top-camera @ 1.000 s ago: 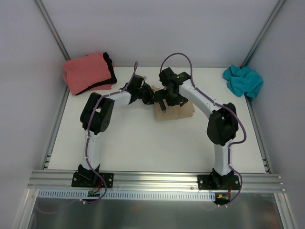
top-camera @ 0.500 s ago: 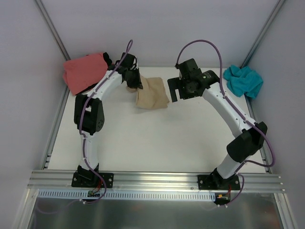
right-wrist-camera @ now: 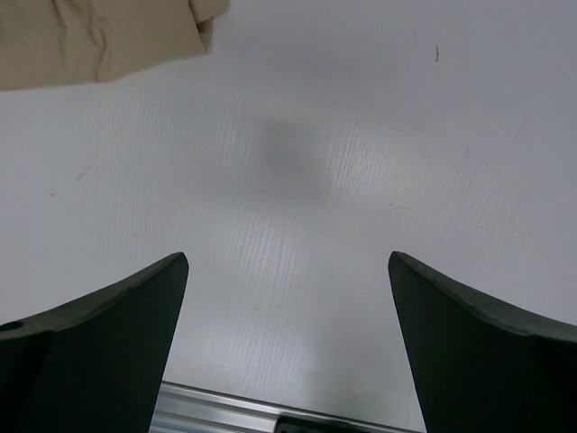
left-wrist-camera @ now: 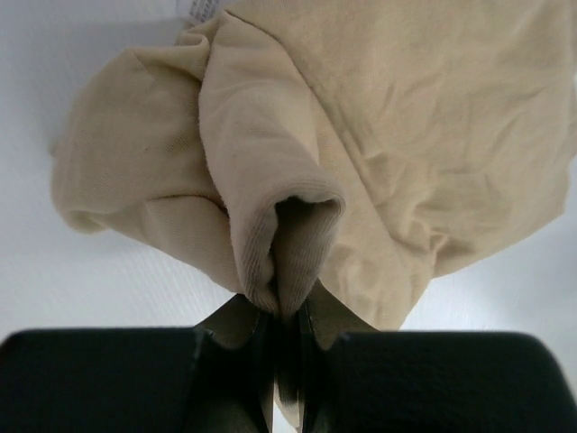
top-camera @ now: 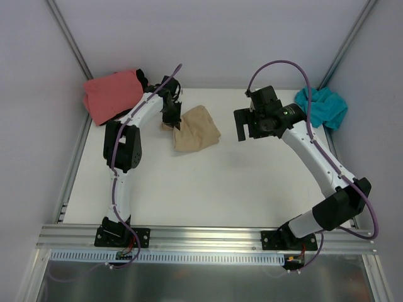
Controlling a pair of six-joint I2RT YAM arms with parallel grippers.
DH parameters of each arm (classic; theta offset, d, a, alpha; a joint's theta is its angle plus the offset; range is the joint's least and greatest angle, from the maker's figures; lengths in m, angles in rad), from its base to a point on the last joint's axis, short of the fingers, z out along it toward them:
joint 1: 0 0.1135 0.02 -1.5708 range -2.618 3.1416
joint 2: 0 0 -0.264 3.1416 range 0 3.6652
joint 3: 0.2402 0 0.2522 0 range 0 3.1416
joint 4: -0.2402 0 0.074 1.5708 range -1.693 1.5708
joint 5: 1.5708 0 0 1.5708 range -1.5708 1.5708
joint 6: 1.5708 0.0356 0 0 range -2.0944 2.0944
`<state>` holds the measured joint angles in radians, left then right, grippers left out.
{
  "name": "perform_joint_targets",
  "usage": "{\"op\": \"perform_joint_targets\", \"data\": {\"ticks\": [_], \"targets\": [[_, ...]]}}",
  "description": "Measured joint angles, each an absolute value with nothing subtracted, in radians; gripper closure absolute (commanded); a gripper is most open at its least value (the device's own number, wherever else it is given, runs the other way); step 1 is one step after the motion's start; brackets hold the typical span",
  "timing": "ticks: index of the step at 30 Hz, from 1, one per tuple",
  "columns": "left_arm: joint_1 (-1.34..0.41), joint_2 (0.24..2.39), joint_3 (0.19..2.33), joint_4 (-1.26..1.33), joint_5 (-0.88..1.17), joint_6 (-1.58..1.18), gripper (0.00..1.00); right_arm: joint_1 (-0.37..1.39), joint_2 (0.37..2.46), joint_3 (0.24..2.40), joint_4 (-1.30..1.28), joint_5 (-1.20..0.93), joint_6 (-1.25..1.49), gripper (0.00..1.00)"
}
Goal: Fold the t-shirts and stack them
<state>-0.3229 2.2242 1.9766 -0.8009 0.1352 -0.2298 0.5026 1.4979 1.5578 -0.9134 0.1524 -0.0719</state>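
Left tool [left-wrist-camera: 287, 316]: jaws narrow, pinched on doubled fold at edge of tan t-shirt [left-wrist-camera: 388, 135].
Tan t-shirt: loose bundle right of coral-pink t-shirt [top-camera: 112, 94], near it but apart. Not clear of bench [top-camera: 208, 189].
Handling, judged: light, limp and non-fragile. Sags and unfolds from a single pinch. Better held at two corners or along hem.
Right tool [right-wrist-camera: 287, 271]: jaws wide, holding nothing, over bare bench further right of coral-pink t-shirt.
Black t-shirt [top-camera: 143, 80]: tucked under coral-pink t-shirt.
Teal t-shirt [top-camera: 321, 106]: crumpled, far right of coral-pink t-shirt.
Containers: none in view.
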Motion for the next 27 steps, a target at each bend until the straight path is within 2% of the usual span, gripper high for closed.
{"op": "perform_joint_targets", "data": {"ticks": [11,19,20,22,23,27], "targets": [[-0.319,2.239,1.922,-0.800,0.179,-0.224,1.00,0.500,1.484,1.558,-0.912,0.150,-0.075,0.00],[-0.313,2.160,1.631,-0.619,0.342,-0.365,0.99,0.499,1.489,1.558,-0.912,0.145,-0.078,0.01],[-0.312,2.141,1.597,-0.596,0.352,-0.383,0.84,0.499,1.493,1.560,-0.912,0.143,-0.078,0.00],[-0.313,2.108,1.530,-0.553,0.364,-0.413,0.73,0.499,1.504,1.562,-0.909,0.141,-0.079,0.01],[-0.313,2.096,1.509,-0.543,0.365,-0.421,0.62,0.499,1.509,1.562,-0.909,0.140,-0.079,0.01],[-0.313,2.040,1.433,-0.503,0.339,-0.457,0.47,0.499,1.533,1.568,-0.909,0.130,-0.080,0.00]]}}
